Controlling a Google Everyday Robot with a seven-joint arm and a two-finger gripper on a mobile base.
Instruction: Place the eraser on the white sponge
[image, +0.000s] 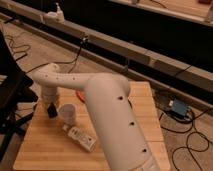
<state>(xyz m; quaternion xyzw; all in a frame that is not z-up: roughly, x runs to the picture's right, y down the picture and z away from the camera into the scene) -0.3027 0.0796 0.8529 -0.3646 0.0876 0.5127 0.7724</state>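
— What does the arm (107, 107) look like?
— Cream-white all over, smooth, with a slight shine. The near segment is a fat rounded tube, and the next one is slimmer and ends in a rounded elbow (47, 77).
— Any markings?
— Small dark dots run in a row along both segments. Screws or holes, I cannot tell.
— And the end?
— The wrist (49, 95) is a short white column. Under it sits the gripper (51, 111), small and nearly black, low over the left side of the tabletop (42, 145).

Wooden table (45, 150) carries cup (67, 113), bottle (80, 138); pincer (51, 110) beside cup.
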